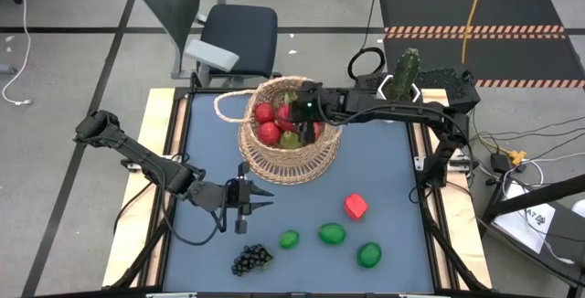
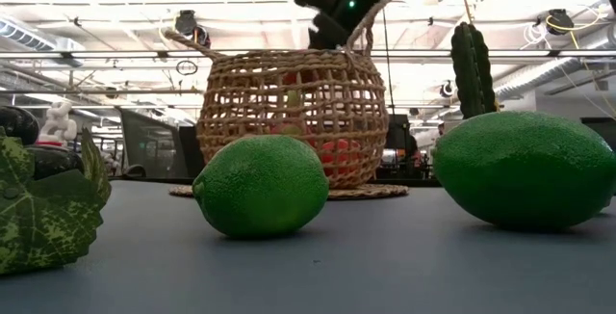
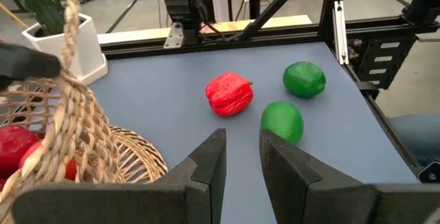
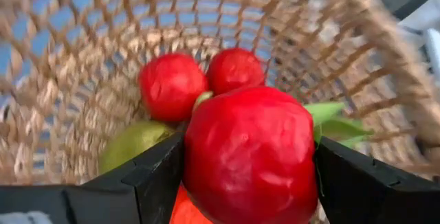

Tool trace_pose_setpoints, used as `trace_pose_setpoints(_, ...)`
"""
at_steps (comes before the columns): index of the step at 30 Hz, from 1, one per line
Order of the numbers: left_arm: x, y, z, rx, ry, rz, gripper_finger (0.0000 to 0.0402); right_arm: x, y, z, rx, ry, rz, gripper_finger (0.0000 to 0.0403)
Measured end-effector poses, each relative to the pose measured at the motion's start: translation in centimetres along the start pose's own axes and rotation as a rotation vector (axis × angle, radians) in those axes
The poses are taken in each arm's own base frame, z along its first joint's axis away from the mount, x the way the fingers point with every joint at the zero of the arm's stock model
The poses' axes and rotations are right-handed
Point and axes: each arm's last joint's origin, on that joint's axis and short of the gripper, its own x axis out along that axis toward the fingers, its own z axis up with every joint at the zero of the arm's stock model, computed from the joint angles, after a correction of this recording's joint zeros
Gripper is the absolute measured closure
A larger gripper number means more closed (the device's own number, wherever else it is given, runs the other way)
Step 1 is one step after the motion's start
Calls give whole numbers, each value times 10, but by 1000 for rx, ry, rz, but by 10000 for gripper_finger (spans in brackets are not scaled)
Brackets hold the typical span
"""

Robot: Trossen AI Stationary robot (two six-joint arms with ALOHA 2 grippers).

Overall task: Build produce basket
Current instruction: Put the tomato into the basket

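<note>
- The right arm reaches in from the right edge toward upper centre, its right gripper (image 1: 309, 115) clamped on a red fruit (image 4: 249, 157).
- The left gripper (image 1: 260, 196) hangs lower left of centre, fingers slightly parted, empty.

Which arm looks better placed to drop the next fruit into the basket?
The right: its claw already grips a red fruit over the basket. The left claw is empty, out above the table.
</note>
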Motion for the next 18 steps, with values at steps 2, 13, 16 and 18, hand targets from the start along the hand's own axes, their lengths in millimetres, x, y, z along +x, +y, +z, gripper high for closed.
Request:
trace_pose_setpoints(2, 0, 0, 0, 0, 1, 0, 311, 7, 3, -3, -18, 26, 11, 126)
trace_pose_setpoints(13, 0, 0, -1, 2, 5, 0, 311, 18, 7, -10, -59, 87, 36, 126)
trace_pose_setpoints(16, 0, 0, -1, 2, 5, 0, 311, 18, 7, -10, -71, 90, 39, 126)
trace_pose_setpoints(18, 0, 0, -1, 2, 5, 0, 311, 17, 7, -10, -72, 89, 38, 122)
